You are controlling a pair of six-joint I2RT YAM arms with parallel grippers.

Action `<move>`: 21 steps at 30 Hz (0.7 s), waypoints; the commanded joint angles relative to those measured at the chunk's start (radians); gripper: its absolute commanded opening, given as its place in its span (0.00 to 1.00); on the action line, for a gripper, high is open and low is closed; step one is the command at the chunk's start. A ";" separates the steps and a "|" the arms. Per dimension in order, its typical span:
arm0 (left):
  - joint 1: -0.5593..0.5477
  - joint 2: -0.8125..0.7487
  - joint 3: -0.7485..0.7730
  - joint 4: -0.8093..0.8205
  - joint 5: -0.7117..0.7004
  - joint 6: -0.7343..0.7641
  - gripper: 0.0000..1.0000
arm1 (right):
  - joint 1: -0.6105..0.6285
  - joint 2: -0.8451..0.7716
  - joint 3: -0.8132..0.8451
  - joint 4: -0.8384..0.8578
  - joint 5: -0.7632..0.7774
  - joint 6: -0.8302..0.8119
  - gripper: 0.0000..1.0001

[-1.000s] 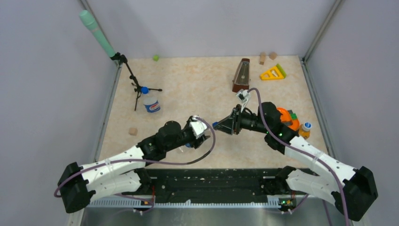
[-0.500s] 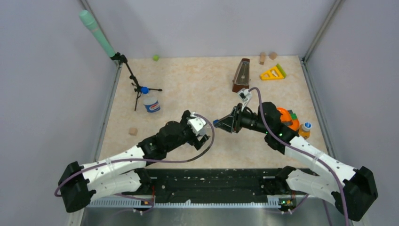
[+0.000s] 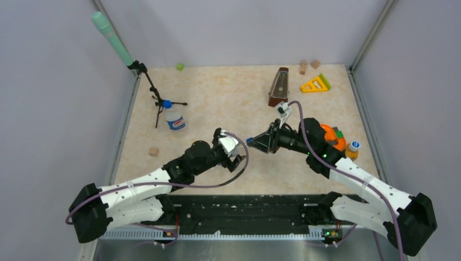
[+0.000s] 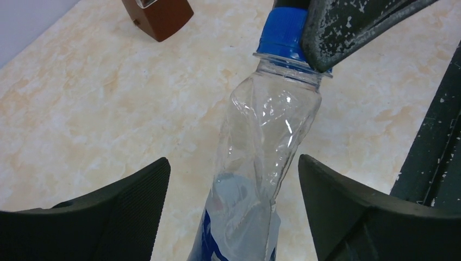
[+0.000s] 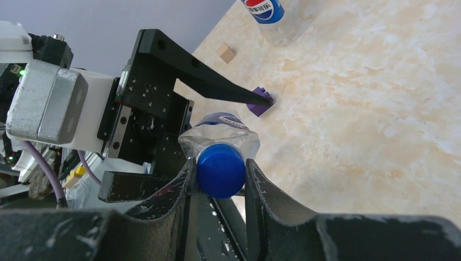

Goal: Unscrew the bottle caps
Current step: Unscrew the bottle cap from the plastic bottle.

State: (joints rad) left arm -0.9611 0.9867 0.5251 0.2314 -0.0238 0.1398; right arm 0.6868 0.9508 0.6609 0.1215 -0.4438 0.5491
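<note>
Your right gripper [image 5: 218, 166] is clenched on the blue cap [image 4: 282, 32] above the tabletop [image 3: 217, 98], and the bottle [image 4: 261, 136] runs lengthwise from it into your left gripper [image 4: 232, 163], released, jaws astride the body without gripping, so likely close there before twisting.

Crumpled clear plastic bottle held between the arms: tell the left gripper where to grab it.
Take the crumpled clear plastic bottle at mid-body, above its blue label, the open left gripper closing from both sides. The right gripper clamps the dark blue screw cap, so the neck is taken.
</note>
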 commanded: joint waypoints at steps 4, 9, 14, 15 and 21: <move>-0.001 -0.054 -0.061 0.184 -0.063 -0.044 0.98 | 0.007 -0.014 0.011 0.021 0.000 -0.019 0.00; 0.000 -0.094 -0.079 0.191 -0.072 -0.081 0.99 | 0.007 -0.012 0.011 0.030 -0.001 -0.019 0.00; 0.001 -0.073 -0.056 0.158 -0.037 -0.072 0.99 | 0.007 -0.012 0.008 0.033 -0.003 -0.016 0.00; 0.001 -0.068 -0.061 0.177 -0.037 -0.066 0.99 | 0.007 -0.015 0.007 0.033 -0.003 -0.015 0.00; 0.001 -0.060 -0.135 0.330 -0.018 -0.065 0.99 | 0.007 -0.039 -0.004 0.027 0.012 -0.015 0.00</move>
State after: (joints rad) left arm -0.9611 0.9253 0.4351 0.4072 -0.0601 0.0811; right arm 0.6868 0.9489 0.6609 0.1116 -0.4412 0.5426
